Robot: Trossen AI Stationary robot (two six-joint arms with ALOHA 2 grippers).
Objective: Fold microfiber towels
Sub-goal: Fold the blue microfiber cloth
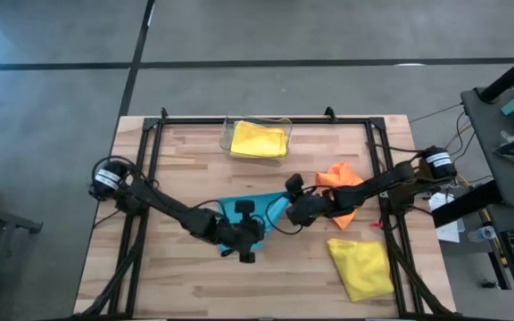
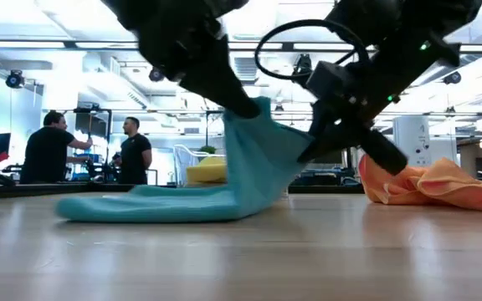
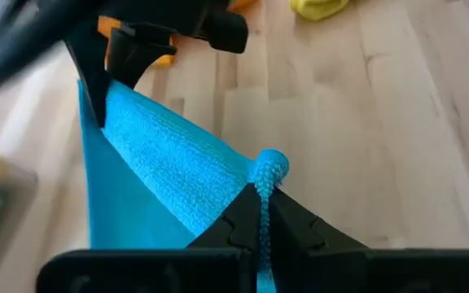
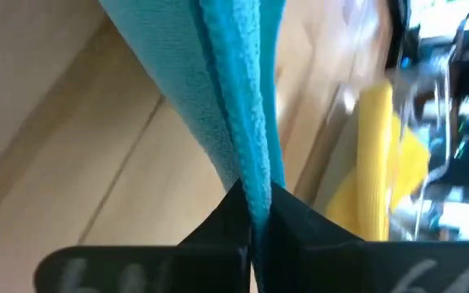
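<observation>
The light blue microfiber towel is stretched between my two grippers near the table's middle. My left gripper is shut on one raised corner, and my right gripper is shut on another raised part. In the low view the towel rises to the grippers, while its trailing end lies flat on the table. An orange towel lies crumpled at the right. One yellow towel lies at the near right. Another yellow towel rests in the clear bin. My left gripper pinches a corner of the blue towel between its two fingers; a small tuft sticks out past the tips. The fingers slant downward from the table's left. The corner is lifted clear, and the cloth runs taut from it to the other gripper. My right gripper pinches a bunched edge of the blue towel between its fingers; more than one layer shows there. The fingers slant downward from the table's right. That part is lifted clear, and the cloth runs away from the fingers in a taut fold.
The clear bin stands at the far middle of the wooden table. A black frame runs along the table's sides. In the low view two people stand in the room beyond the table. Bare wood lies at the near left.
</observation>
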